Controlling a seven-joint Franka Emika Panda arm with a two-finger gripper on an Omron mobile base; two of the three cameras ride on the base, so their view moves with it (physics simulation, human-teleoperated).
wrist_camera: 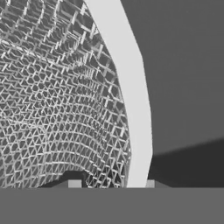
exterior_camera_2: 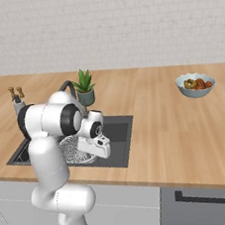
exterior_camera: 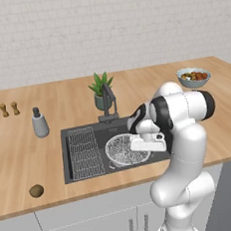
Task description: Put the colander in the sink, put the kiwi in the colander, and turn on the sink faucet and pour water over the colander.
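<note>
A: Where's the colander [exterior_camera: 122,150]?
B: In the sink [exterior_camera: 75,173], right of the wire rack [exterior_camera: 85,151].
A: And the jaws?
B: The gripper [wrist_camera: 112,184] is low over the colander's right side. In the hand view its rim [wrist_camera: 131,100] runs down between the two fingertips [wrist_camera: 75,183], one on each side of it; whether they press it I cannot tell.
A: The kiwi [exterior_camera: 36,190]?
B: On the table [exterior_camera: 150,86], left of the sink. The faucet [exterior_camera: 108,102] stands behind the basin.
</note>
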